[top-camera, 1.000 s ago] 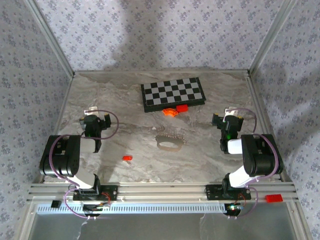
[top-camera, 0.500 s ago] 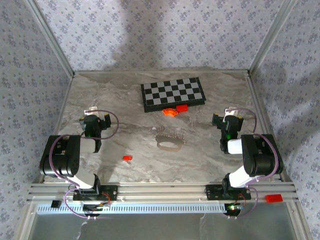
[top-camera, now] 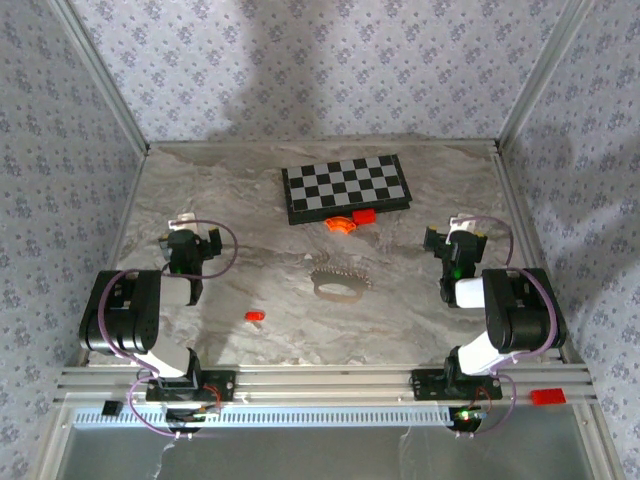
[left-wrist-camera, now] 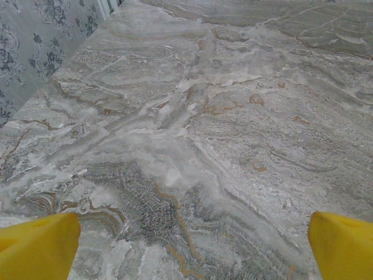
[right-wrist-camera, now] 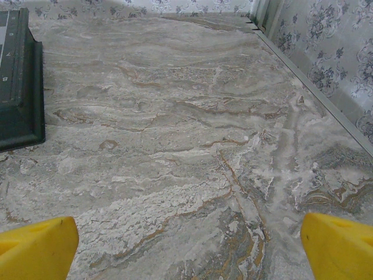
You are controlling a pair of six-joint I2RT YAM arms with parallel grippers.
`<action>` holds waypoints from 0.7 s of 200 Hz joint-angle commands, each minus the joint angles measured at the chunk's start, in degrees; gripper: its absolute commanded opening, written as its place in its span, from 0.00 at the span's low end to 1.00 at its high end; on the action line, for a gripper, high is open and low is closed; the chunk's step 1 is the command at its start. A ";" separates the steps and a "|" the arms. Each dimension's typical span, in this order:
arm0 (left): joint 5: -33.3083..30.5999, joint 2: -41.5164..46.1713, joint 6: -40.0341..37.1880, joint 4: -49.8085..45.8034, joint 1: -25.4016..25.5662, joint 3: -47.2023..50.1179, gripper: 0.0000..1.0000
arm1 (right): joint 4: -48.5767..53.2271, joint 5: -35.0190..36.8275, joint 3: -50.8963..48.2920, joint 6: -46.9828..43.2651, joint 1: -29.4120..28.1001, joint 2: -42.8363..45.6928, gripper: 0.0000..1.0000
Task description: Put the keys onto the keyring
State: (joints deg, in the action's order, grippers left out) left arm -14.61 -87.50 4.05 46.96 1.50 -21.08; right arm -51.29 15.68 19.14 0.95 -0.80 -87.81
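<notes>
Red key (top-camera: pixel 255 316), silvery keyring (top-camera: pixel 338 287), checkered chessboard (top-camera: pixel 346 187)

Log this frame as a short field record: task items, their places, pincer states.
key: small red-headed silvery key, on marble table, near left side
keyring: pale silvery oval ring with chain, table centre, apart from key
left pincer: open, empty
right pincer: open, empty
background: black-and-white chessboard at far side
progress: key not on ring
</notes>
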 commanded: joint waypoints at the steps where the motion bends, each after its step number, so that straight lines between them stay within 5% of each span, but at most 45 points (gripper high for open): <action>1: -0.77 -0.48 -0.41 2.08 -0.05 -1.42 1.00 | -1.18 0.75 1.30 -0.51 -0.21 -0.53 1.00; 140: 0.99 -0.39 -0.18 1.88 -0.77 -1.42 1.00 | -1.35 0.82 1.24 -0.60 -0.25 -0.52 1.00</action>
State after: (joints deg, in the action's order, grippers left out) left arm -14.35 -87.50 4.08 46.96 1.06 -21.08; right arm -51.29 15.68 19.14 0.97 -0.80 -87.81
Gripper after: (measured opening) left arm 0.997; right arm 0.995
